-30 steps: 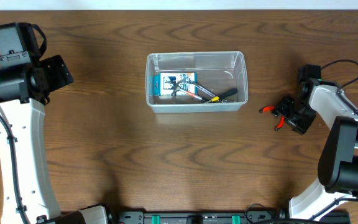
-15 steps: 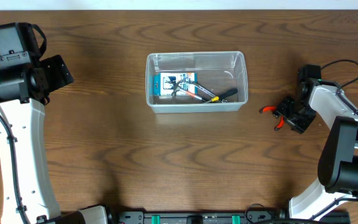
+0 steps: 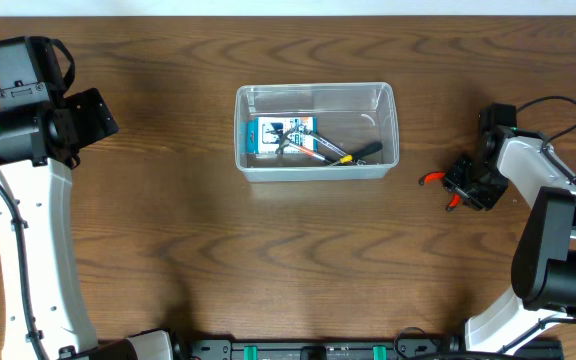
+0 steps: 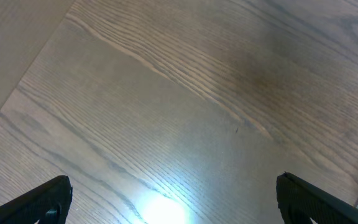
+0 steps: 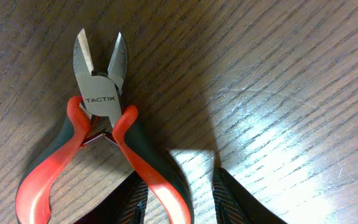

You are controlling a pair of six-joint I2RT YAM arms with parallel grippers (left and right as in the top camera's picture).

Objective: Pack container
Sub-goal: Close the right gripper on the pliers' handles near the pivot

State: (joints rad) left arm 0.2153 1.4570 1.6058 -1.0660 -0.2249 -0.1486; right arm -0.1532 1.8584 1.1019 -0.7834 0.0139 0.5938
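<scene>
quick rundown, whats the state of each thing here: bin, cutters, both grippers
container: upright, no lid, holding a blue-and-white box and hand tools
cutters: flat on the table, outside the container, blades apart
left gripper: jaws wide open, empty, over the table
right gripper: jaws open, straddling one cutter handle, a gap showing beside it

Dark wood-grain table [image 3: 168, 250] bearing clear container [image 3: 315, 87] and red-handled cutters [image 5: 101, 99], well apart.

TACTIX is printed on the steel joint of the red-handled cutters [image 5: 101, 99]; nothing else is legible
</scene>
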